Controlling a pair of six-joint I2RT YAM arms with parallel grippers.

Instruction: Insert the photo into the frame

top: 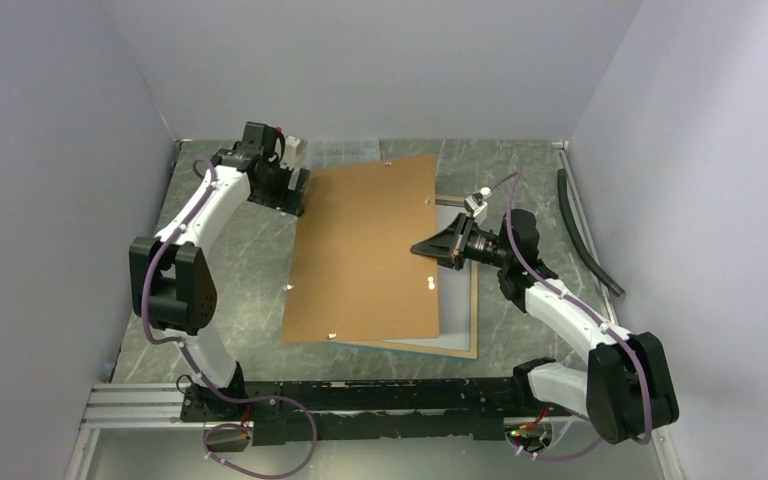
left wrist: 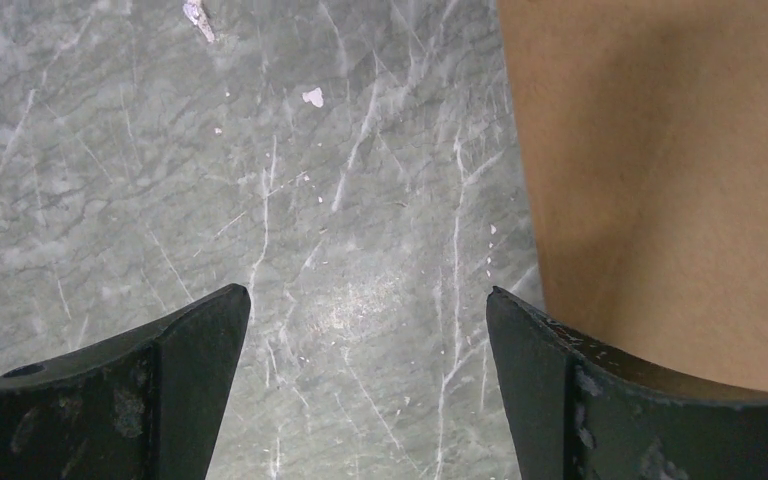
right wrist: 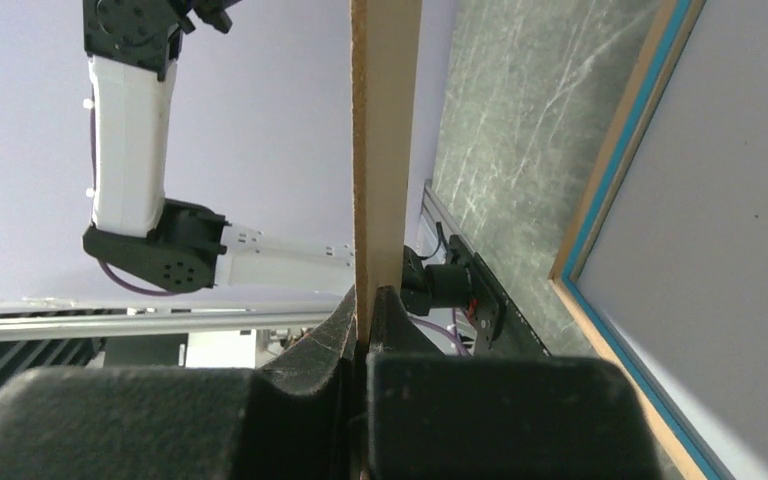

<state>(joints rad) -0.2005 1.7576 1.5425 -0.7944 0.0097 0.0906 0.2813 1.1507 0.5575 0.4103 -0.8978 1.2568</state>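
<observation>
Top external view, from the left: left pincer (top: 300, 195) near the far left corner of the surface (top: 230, 290), released, with fingers (left wrist: 190, 340) wide apart over bare marble, just beside the far left corner of the brown backing board (top: 365, 250). Board large, across the middle, covering most of the frame (top: 473, 320). At its right edge, right pincer (top: 418, 248) clenched on the thin board, that edge raised clear of the frame. Frame flat near the middle of the surface, blue and wood-coloured rim visible. Pale field inside the rim, pane or paper not possible to tell.

Pale lilac walls (top: 360, 60), grey, seemingly marbled tabletop (top: 250, 295)
</observation>
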